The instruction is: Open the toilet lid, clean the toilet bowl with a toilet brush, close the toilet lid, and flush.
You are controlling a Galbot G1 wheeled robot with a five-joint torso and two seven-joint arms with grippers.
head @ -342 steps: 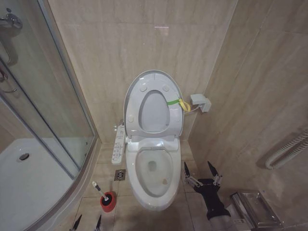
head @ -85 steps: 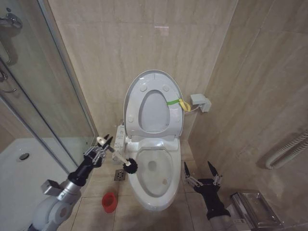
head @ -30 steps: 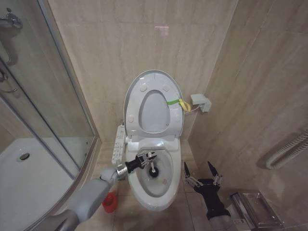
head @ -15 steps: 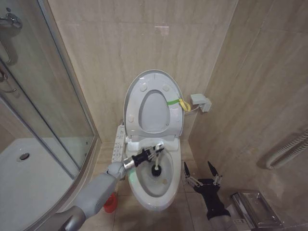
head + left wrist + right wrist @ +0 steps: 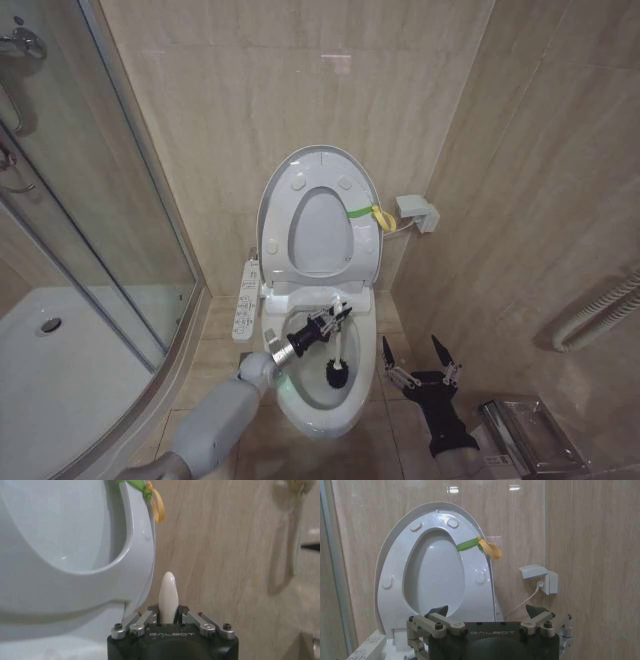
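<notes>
- The left gripper (image 5: 335, 317) is over the rear half of the toilet bowl (image 5: 305, 400), its fingers clamped on the thin white handle of the toilet brush (image 5: 336, 372).
- The brush's black bristle head is inside the bowl, toward its right side; the head view does not settle whether the bristles touch the ceramic.
- The left forearm crosses the bowl's left rim and hides that part of the rim and the floor beside it.
- The left wrist view shows the rounded white handle tip (image 5: 168, 592) standing up between the closed fingers (image 5: 142, 619); the bristle head is hidden behind the gripper body in that view.
- The toilet lid (image 5: 275, 195) stands upright against the rear wall with the seat raised against it; a yellow-green strap (image 5: 370, 213) hangs at its right edge.
- The right wrist view shows the lid's underside (image 5: 395, 555) with round bumpers, and the strap (image 5: 482, 546) more plainly than the head view does.
- The right gripper (image 5: 419, 360) is parked on the floor side right of the bowl, its fingers spread wide and holding nothing.
- A remote panel (image 5: 244, 299) sits at the bowl's left rear; its lower end is not hidden by the arm.
</notes>
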